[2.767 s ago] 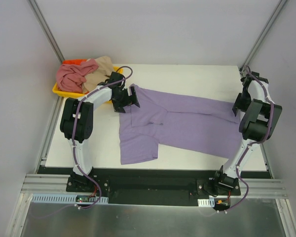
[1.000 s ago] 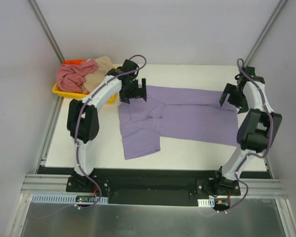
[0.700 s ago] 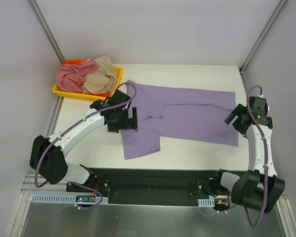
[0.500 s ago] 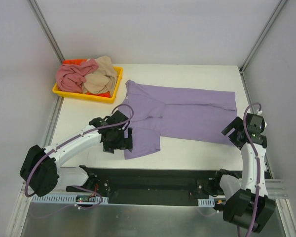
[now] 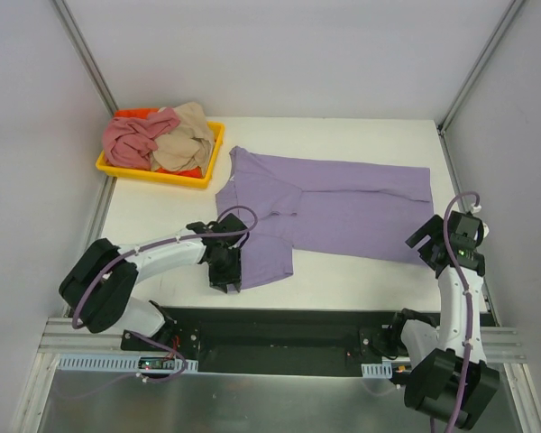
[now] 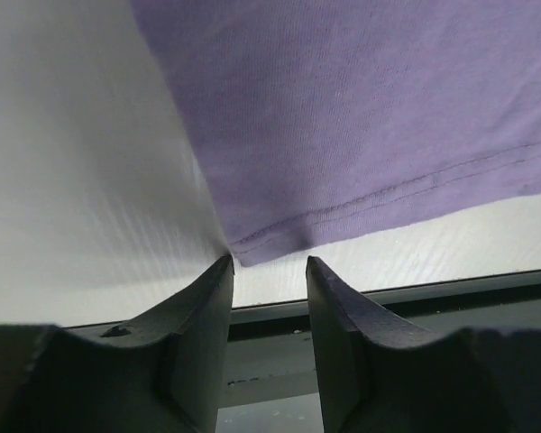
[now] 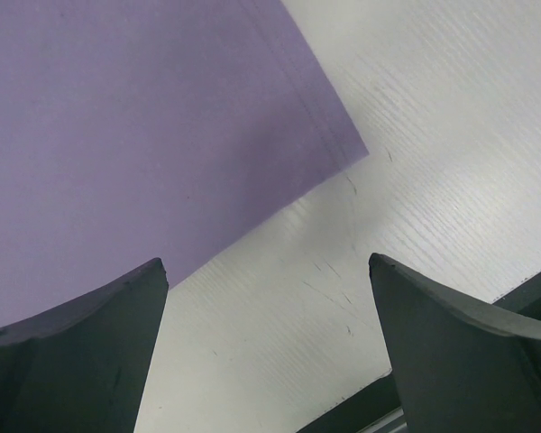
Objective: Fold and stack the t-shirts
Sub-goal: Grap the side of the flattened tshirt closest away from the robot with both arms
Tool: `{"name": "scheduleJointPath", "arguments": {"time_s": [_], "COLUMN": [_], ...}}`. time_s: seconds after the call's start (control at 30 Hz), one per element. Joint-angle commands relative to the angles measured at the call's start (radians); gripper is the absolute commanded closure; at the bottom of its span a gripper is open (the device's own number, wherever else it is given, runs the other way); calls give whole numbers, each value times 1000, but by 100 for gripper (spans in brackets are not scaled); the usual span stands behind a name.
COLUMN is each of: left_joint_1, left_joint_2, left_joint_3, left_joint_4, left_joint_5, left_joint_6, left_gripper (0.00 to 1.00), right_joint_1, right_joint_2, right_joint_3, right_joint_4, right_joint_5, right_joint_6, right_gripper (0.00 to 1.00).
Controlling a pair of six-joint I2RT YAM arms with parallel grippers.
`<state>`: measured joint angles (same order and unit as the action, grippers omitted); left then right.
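The lavender t-shirt point(image 5: 343, 207) lies spread flat across the white table point(image 5: 153, 225). My left gripper point(image 5: 225, 271) sits low at its near-left hem corner. In the left wrist view the hem corner point(image 6: 252, 251) lies just ahead of the left gripper point(image 6: 267, 262), whose jaws stand narrowly apart with no cloth between them. My right gripper point(image 5: 426, 245) hovers wide open by the shirt's near-right corner. The right wrist view shows that corner point(image 7: 347, 149) ahead of the right gripper point(image 7: 266, 262), over bare table. The pink t-shirt point(image 5: 133, 137) and beige t-shirt point(image 5: 185, 135) lie crumpled in the tray.
The yellow tray point(image 5: 158, 173) stands at the far-left corner of the table. The table's near edge and a black rail point(image 5: 279, 320) run just behind both grippers. Grey walls and frame posts close in the sides.
Both arms have swung from the shirt's far edge to its near corners. The left jaws have narrowed from wide open. The right jaws have opened wide from about half open.
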<state>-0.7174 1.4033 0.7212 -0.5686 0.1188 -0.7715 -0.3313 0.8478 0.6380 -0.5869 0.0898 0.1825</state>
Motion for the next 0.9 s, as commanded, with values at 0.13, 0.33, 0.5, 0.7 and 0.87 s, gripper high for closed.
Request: {"name": "scheduleJointPath", "arguments": {"time_s": [0.13,0.33,0.5,0.7,0.87], "left_joint_1": [-31,-34,-34,-34,-34], "left_joint_2": [94,143,177,136,50], "left_joint_3": [27,67,124,176,222], "left_joint_4": [6,6,6,6,16], "left_joint_5": [-63,-113,-137,-140,-156], "left_joint_6": [-41,-46,-2,80,121], "left_gripper": [75,80,100,100,100], "right_joint_1": [-26,-28,-29,-29,-34], "right_joint_2": [8,-6,-13,-21,26], "right_joint_3": [-40,-58,-67,-66,-58], "right_joint_4": [15,7,-8,-40,-15], "right_joint_5": [33,11,8,13,59], "right_joint_6": [12,11,6,15,32], "right_gripper": [4,4,4,4,4]}}
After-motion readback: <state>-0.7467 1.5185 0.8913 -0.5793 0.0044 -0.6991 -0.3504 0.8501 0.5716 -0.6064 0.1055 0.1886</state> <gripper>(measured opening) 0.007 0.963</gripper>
